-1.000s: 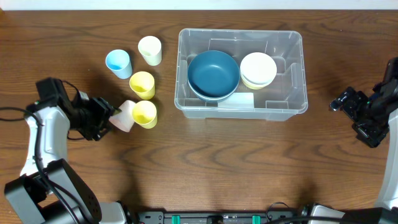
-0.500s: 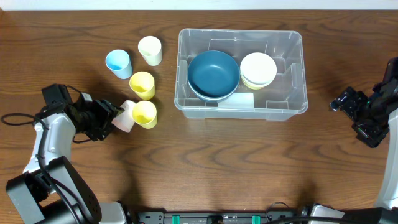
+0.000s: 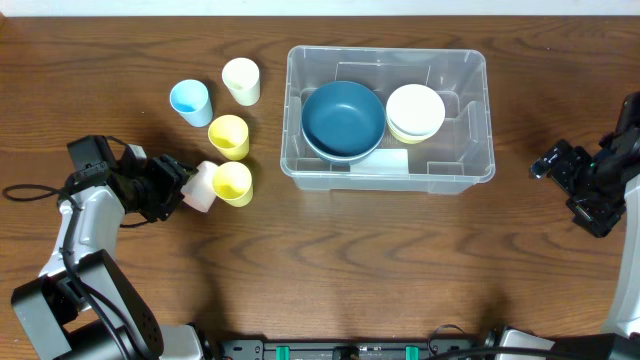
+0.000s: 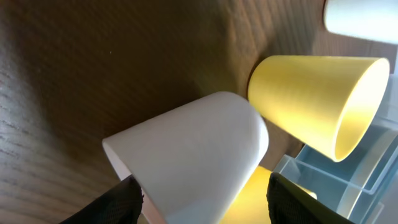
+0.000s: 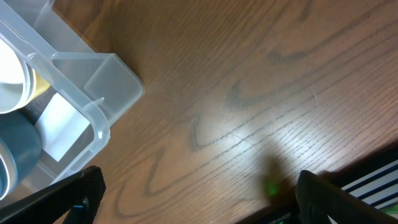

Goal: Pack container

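Container [image 3: 388, 52] sits mid-worktop [image 3: 350, 260]; left of it, left tool [image 3: 185, 188] reaches around a tipped pale cup [image 3: 201, 187] (right tool [image 5: 199, 202] gapes, empty).

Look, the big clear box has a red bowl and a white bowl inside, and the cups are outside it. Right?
Not quite: in the overhead view the container holds a blue bowl, not a red one, beside the white bowl. The cups are outside it, as you said.

Clear glossy plastic container [image 3: 488, 120], matt pale cup [image 4: 193, 149], seemingly plastic, wood-grain table [image 3: 350, 260].
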You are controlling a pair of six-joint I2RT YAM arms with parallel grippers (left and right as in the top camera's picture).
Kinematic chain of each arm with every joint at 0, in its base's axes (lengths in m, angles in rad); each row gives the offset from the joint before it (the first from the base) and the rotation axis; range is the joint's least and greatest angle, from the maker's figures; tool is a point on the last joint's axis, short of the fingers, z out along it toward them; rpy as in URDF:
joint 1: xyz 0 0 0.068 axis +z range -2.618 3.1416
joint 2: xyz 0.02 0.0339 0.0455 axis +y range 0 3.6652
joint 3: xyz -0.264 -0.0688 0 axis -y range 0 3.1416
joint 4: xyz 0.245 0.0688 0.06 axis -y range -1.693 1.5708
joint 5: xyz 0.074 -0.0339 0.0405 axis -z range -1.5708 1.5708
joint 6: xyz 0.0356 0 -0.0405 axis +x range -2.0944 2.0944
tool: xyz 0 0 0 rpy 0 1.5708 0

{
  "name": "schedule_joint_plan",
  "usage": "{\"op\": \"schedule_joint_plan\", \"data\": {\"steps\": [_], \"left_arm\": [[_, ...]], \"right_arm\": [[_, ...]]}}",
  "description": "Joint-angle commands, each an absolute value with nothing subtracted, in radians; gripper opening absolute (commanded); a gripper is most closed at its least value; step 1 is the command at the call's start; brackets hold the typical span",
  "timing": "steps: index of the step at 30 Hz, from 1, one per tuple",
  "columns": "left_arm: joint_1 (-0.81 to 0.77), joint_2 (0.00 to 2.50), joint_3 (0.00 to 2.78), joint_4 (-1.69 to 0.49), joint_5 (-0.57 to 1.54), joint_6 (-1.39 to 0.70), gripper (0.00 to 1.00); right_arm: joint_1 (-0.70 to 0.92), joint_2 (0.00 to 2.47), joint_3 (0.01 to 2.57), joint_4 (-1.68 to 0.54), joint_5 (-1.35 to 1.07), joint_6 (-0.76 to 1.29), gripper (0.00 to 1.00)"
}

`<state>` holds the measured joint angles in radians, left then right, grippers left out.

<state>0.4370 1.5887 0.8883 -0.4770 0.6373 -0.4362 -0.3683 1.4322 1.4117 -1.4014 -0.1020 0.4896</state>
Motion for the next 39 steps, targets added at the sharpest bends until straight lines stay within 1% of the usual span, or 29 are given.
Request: {"op": "schedule_joint_plan", "data": {"steps": [1, 12, 17, 22, 30, 31, 33, 35, 37, 39], "left_arm": [[0.439, 1.596, 0.881, -0.464, 0.648, -0.459, 0.65], [0.439, 1.601, 0.879, -0.453, 0.648, -0.459, 0.65], [0.439, 1.602, 0.86, -0.416, 0.649, -0.485, 0.65], [0.439, 1.602, 0.824, -0.326, 0.719, -0.494, 0.65], [0.439, 1.602, 0.821, -0.325, 0.719, -0.495, 0.64], [0.439, 1.603, 0.821, -0.322, 0.719, -0.495, 0.64], [0.439, 1.603, 0.821, -0.315, 0.719, -0.495, 0.56], [0.439, 1.603, 0.821, -0.309, 0.719, -0.495, 0.52], [0.439, 1.603, 0.821, -0.308, 0.719, -0.495, 0.44], [0.439, 1.603, 0.821, -0.307, 0.718, -0.495, 0.42]], "right_arm": [[-0.374, 1.421, 1.411, -1.402, -0.105, 0.5, 0.99], [-0.374, 1.421, 1.411, -1.402, -0.105, 0.5, 0.99], [-0.374, 1.421, 1.411, -1.402, -0.105, 0.5, 0.99], [-0.374, 1.421, 1.411, -1.402, -0.105, 0.5, 0.99], [-0.374, 1.421, 1.411, -1.402, -0.105, 0.5, 0.99], [-0.374, 1.421, 1.411, -1.402, -0.105, 0.5, 0.99], [-0.374, 1.421, 1.411, -1.402, -0.105, 0.5, 0.99], [-0.374, 1.421, 1.411, -1.402, -0.105, 0.5, 0.99], [-0.374, 1.421, 1.411, -1.402, -0.105, 0.5, 0.99], [-0.374, 1.421, 1.411, -1.402, -0.105, 0.5, 0.99]]}}
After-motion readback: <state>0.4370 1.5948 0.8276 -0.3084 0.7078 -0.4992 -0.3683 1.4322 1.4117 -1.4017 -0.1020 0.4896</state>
